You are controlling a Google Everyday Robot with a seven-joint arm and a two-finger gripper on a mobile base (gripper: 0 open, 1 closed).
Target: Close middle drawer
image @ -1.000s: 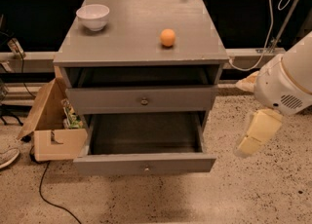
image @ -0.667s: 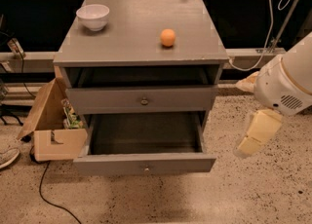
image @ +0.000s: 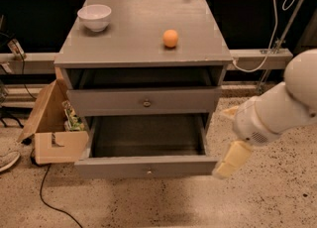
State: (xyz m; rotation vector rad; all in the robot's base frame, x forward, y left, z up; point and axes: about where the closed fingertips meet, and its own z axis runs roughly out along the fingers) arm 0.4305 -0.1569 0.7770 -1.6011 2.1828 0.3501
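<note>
The middle drawer is pulled far out of the grey cabinet. It is a wide shallow box with an empty inside, a narrow front and a small brass knob. Above it, the taller-fronted top drawer stands slightly out. The lowest drawer is hidden under the middle one. My gripper hangs from the white arm, just right of the middle drawer's front right corner, close to it and at about front height.
A white bowl and an orange ball sit on the cabinet top. An open cardboard box stands against the cabinet's left side. A black cable runs across the speckled floor. A rail and a white cable are behind on the right.
My arm and gripper have moved left and down, closer to the middle drawer's front right corner. The drawers have not moved.
</note>
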